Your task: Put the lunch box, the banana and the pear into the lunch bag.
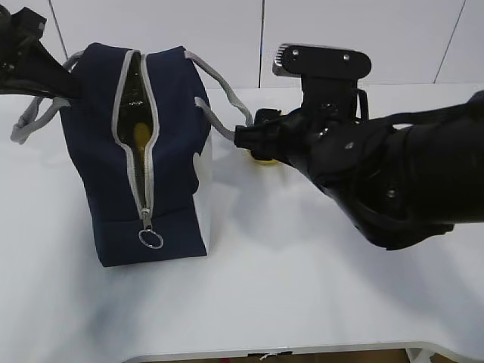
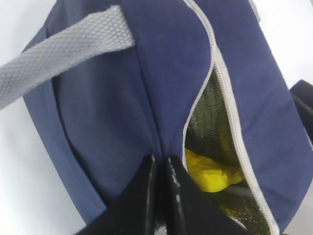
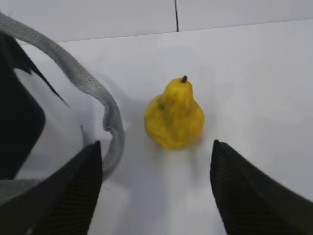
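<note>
Nothing here can be read: the lunch bag shows only plain navy fabric, grey webbing and a bare white side panel, with no word, brand, number or sign on it, and the pear beside it carries no sticker or mark.

Exterior view: slanted down from front of counter, facing back wall, mid-distance. Left wrist view: very close on lunch bag, looking into zipper gap. Right wrist view: low, near counter, facing pear and back wall. Bag shared by all views; pear by exterior and right wrist.
</note>
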Controlling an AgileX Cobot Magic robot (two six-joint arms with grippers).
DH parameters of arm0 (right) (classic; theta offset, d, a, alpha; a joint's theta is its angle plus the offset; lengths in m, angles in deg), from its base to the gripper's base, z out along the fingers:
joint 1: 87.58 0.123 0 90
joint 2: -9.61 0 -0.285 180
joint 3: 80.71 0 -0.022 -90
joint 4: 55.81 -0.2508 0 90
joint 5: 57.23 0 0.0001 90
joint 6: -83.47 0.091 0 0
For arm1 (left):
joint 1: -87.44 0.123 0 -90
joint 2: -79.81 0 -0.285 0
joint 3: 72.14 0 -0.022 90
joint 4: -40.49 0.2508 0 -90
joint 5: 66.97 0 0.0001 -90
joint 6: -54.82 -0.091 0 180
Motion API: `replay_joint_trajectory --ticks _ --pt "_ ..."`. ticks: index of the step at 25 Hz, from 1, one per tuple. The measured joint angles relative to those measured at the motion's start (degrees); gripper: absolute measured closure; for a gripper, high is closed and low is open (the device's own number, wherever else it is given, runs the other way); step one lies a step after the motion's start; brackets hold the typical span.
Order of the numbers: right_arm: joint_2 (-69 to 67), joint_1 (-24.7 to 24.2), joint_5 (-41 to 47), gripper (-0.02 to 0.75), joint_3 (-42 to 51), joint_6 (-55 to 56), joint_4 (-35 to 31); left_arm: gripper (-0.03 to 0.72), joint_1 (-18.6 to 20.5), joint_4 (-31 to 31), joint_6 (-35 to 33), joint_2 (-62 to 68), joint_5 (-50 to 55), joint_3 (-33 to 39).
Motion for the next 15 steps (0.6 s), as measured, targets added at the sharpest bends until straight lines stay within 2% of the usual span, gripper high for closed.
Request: replay_joint_trajectory --ticks 5,10,13,15 --pt "5.91 0.0 -5.88 0.178 0.0 -7.07 0.0 0.702 0.0 0.1 0.0 0.0 0.0 0.0" --pt "14.14 -0.57 -8.07 0.178 0.0 -14.0 0.0 0.702 0.0 0.1 -0.04 0.0 0.0 0.0" --pt "18.11 -3.55 -14.06 0.178 0.0 -16.18 0.08 0.702 0.0 0.1 -0.13 0.0 0.0 0.0" --pt "19.78 -7.23 -20.24 0.178 -0.38 -17.25 0.34 0.702 0.0 0.1 -0.25 0.0 0.0 0.0"
